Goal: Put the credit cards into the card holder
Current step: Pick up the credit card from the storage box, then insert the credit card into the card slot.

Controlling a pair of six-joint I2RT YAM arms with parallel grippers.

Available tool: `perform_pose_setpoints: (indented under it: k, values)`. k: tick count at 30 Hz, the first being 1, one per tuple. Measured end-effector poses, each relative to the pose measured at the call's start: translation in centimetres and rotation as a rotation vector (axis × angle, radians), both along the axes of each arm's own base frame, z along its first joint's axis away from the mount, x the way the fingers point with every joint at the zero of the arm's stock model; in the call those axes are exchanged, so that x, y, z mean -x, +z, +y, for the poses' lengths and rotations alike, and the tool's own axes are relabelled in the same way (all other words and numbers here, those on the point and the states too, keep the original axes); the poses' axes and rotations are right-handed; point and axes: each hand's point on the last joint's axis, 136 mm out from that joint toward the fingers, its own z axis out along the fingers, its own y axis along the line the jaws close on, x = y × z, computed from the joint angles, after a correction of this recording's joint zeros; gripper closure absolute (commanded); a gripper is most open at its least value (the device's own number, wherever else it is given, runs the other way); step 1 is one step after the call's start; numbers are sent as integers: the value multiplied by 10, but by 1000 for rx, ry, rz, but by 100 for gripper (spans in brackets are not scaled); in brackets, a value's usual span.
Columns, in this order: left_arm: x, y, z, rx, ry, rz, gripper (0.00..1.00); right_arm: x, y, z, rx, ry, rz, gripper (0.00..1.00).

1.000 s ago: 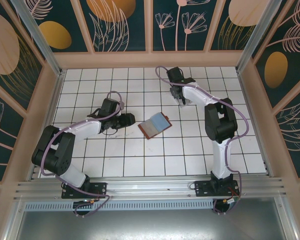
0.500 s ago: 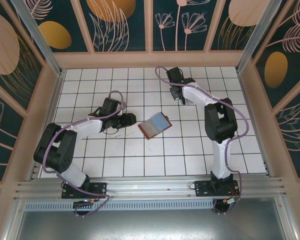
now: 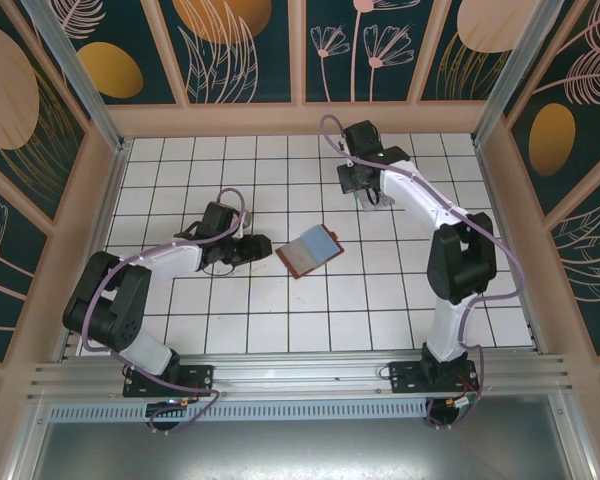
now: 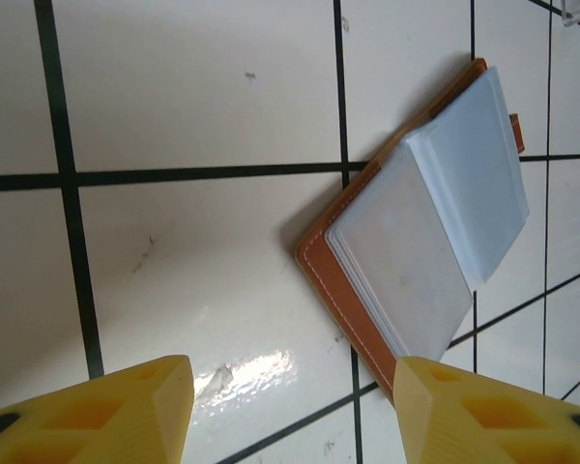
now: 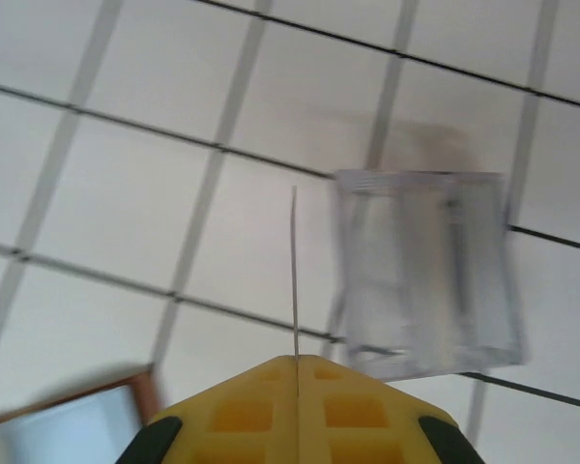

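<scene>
r hand (image 5: pixel 296 372) clenched on credit card (image 5: pixel 294 271), edge-on, by far clear tray (image 5: pixel 425 275). card holder (image 3: pixel 308 250) open mid-worktop, l hand (image 4: pixel 290 406) released just left of it. next: carry card over, align w/ slot.

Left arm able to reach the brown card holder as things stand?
Probably yes. The left hand is open beside the reddish-brown leather-look folding card holder, bare white tile between them; the right hand, pinching a thin credit card edge-on, is off by the clear plastic tray.
</scene>
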Motion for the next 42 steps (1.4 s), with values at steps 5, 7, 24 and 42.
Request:
perform_pose_setpoints:
  k: [5,7,24,42]
  values:
    - [13,-2,-1,25,-19,22,42,40,-19,38,-199,168,159,100]
    - [16,-3,-2,37,-27,31,43,56,-38,49,-257,220,254,100]
    - [31,-14,-29,112,-127,86,61,117,-112,58,-471,308,649,100]
    - [3,-35,-24,35,-39,79,83,132,-122,80,-671,351,766,100]
